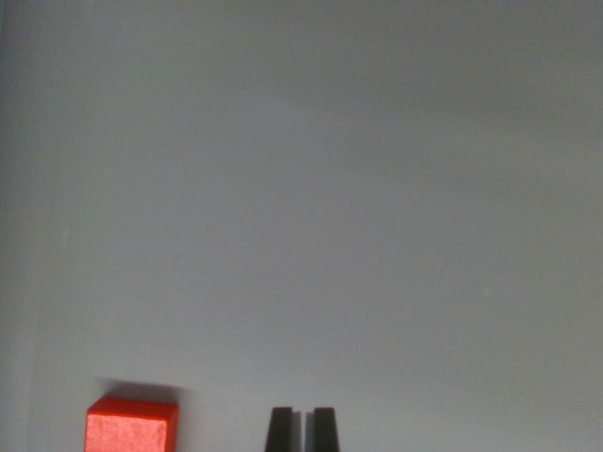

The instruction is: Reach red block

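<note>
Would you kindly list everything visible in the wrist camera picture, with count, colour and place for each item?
red block: one, bright red, at the bottom edge toward the wrist view's left, partly cut off by the frame, resting on the surface.
surface: one, plain pale grey, fills the rest of the picture.
gripper: one, two dark fingertips at the bottom centre, nearly together with only a thin gap, to the wrist view's right of the block and apart from it, holding nothing.

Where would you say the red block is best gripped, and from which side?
Probably from above, across the two upright side faces of the red block: it sits flat and square, nothing beside it. The gripper, fingers nearly together, lies to the wrist view's right, so open first.
</note>
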